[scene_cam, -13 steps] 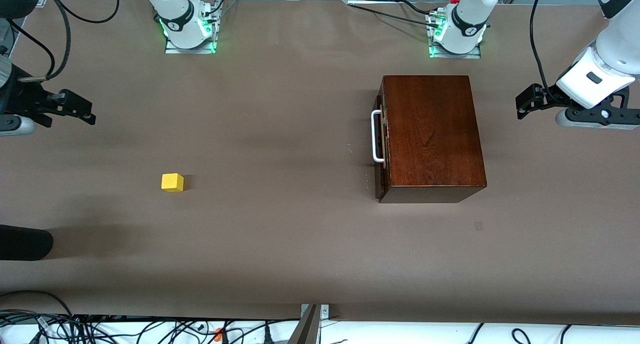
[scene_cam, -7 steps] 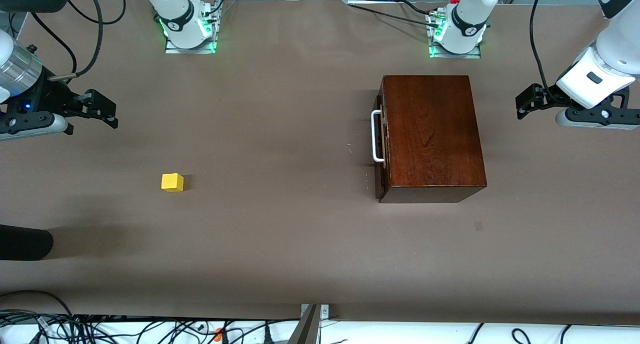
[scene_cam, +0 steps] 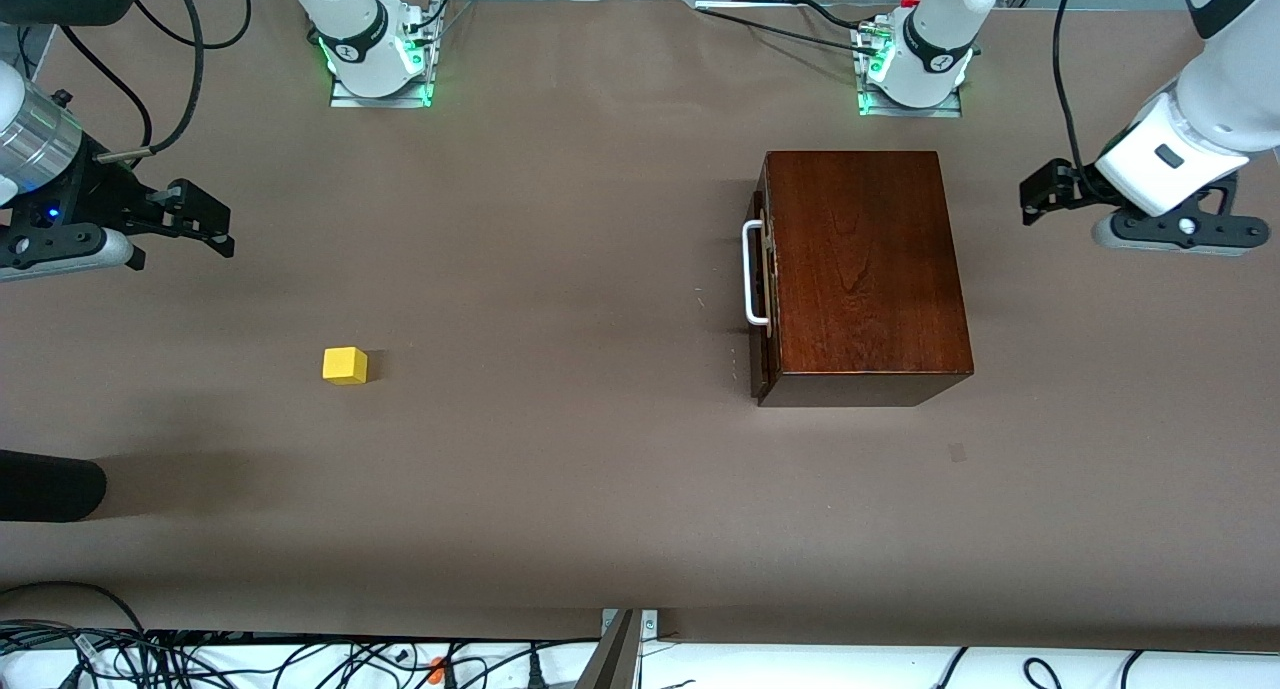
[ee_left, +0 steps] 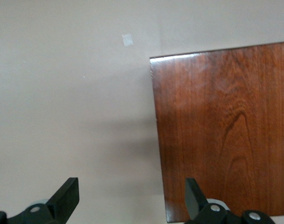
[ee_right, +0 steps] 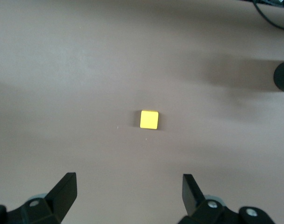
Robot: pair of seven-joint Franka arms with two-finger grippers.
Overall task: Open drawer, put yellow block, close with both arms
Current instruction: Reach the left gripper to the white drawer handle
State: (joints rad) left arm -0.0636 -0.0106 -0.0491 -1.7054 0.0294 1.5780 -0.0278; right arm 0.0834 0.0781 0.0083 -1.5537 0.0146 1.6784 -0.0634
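Brown table [scene_cam: 560, 489], both arms up in the air, nothing held.
Drawer [scene_cam: 765, 279] is shut in its box [scene_cam: 860, 269]; the block [scene_cam: 345, 365] lies toward the right arm's end, at the box's 9 o'clock. Right gripper [scene_cam: 205, 224], empty and spread wide, has halted over bare table after its swing inward. Left gripper [scene_cam: 1040, 194], wide and empty, has edged toward the box.

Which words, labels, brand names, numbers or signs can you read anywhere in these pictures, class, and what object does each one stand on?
None can be read.
Round marks on the arm bases: too small to read.
Wooden box, its drawer handle, yellow block and table: no writing shows.
Small pale square on the table: blank.
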